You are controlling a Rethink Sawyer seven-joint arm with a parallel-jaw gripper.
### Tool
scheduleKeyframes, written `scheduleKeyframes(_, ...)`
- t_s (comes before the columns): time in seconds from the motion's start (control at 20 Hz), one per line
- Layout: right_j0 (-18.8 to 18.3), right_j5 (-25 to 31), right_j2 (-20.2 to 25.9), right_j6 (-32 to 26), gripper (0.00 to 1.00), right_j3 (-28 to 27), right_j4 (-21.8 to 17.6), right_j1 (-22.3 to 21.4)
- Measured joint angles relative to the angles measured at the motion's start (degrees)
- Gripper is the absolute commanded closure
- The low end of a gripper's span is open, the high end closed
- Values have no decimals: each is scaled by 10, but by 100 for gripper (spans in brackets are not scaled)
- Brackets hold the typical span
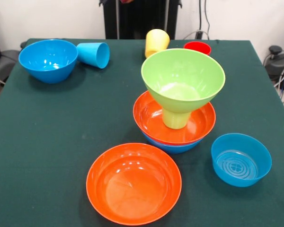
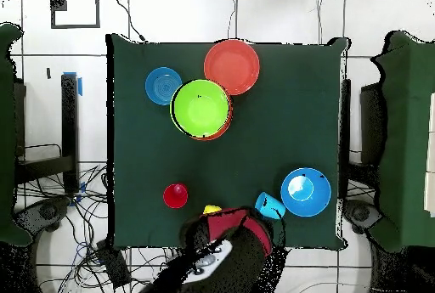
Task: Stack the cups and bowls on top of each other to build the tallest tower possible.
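Observation:
The tower stands right of centre: a blue bowl (image 1: pixel 173 147) at the bottom, an orange bowl (image 1: pixel 146 118) in it, a lime green cup (image 1: pixel 176 118) standing in that, and a lime green bowl (image 1: pixel 182 78) (image 2: pixel 201 109) on top. A second orange bowl (image 1: pixel 134 182) (image 2: pixel 231 66) sits alone at the front. A smaller blue bowl (image 1: pixel 240 159) (image 2: pixel 163 86) is to its right. At the far side are a deep blue bowl (image 1: pixel 47 59) (image 2: pixel 305 191), a blue cup (image 1: pixel 94 54) (image 2: pixel 270 205) on its side, a yellow cup (image 1: pixel 157 42) and a red cup (image 1: pixel 197 47) (image 2: pixel 176 195). My gripper shows at the table's far edge.
The red and black arm (image 2: pixel 231 232) is drawn back over the table's edge by the base, next to the yellow cup (image 2: pixel 211 210). The dark green table (image 1: pixel 61 127) has bare cloth on its left half. Cables and chairs lie around the table.

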Motion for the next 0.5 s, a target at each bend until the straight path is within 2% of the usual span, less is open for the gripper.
scheduleKeyframes(0.15,34,2,-47,7,100,-24,0,42)
scheduleKeyframes(0.4,44,2,-86,16,100,-40,0,82)
scheduleKeyframes(0.5,48,-4,-114,26,100,-45,0,113)
